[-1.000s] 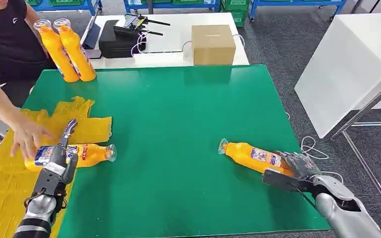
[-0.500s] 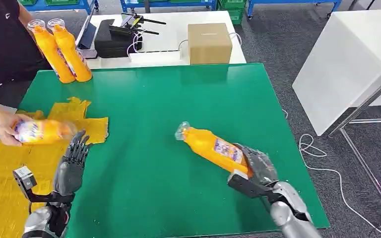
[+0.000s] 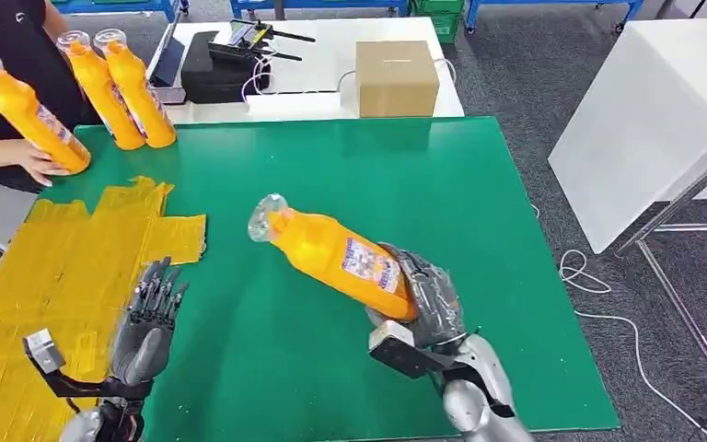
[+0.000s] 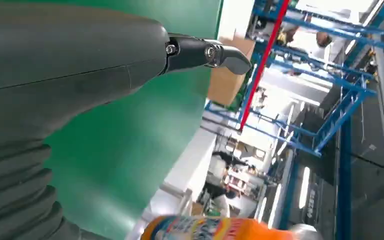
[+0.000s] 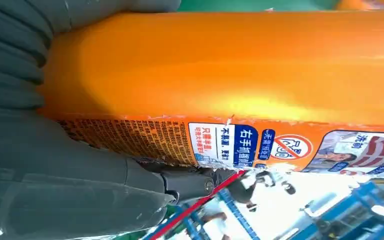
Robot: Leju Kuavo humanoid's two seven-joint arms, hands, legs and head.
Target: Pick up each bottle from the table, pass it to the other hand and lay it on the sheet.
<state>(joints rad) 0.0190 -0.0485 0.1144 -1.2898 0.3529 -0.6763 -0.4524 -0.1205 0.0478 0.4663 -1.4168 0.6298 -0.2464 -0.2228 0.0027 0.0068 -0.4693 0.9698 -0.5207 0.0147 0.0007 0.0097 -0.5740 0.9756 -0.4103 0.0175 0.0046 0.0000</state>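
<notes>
My right hand (image 3: 423, 299) grips an orange bottle (image 3: 331, 250) by its base and holds it above the green table (image 3: 350, 166), its clear cap pointing toward the yellow sheet (image 3: 46, 276). The right wrist view is close on that bottle (image 5: 220, 75), with my thumb below the label. My left hand (image 3: 147, 322) stands raised at the sheet's edge, fingers spread, holding nothing; its thumb (image 4: 205, 52) shows over the green surface. A person's hand (image 3: 32, 161) holds another orange bottle (image 3: 28, 115) upright at the far left. Two more bottles (image 3: 120, 87) stand at the table's back left corner.
A cardboard box (image 3: 396, 78), a black case (image 3: 221, 74) and a controller sit on the white table beyond. A white cabinet (image 3: 654, 120) stands to the right, with cables on the floor. A person in black stands at the back left.
My right hand has carried the bottle higher and further left, toward the left hand. The person has lifted the other bottle off the sheet and holds it at the table's far-left corner.
</notes>
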